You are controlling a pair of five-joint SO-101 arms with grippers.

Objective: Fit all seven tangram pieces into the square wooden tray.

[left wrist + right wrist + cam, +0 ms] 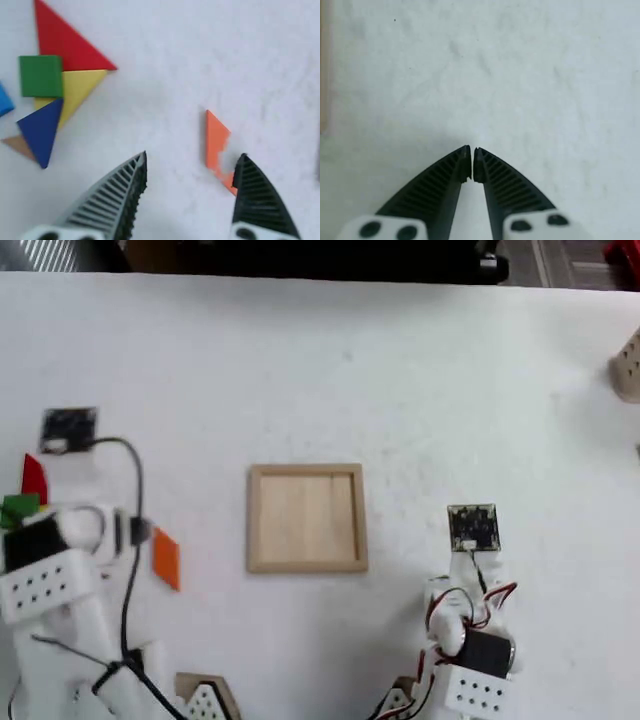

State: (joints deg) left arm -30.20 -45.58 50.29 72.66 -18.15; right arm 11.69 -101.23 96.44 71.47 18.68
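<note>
High view: white table [400, 390], dark strip [300, 255] behind — left gripper [193, 156] spread, right gripper [472, 150] closed.

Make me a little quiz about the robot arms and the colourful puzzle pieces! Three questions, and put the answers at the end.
1. True or false: the wooden tray already has a piece in it.
2. Which piece lies closest to the left gripper? A) green square B) orange piece C) red triangle
3. Fill in the blank: the right gripper is ____ (open or shut).

Key: 1. False, it holds nothing yet. 2. B. 3. Shut.
</note>
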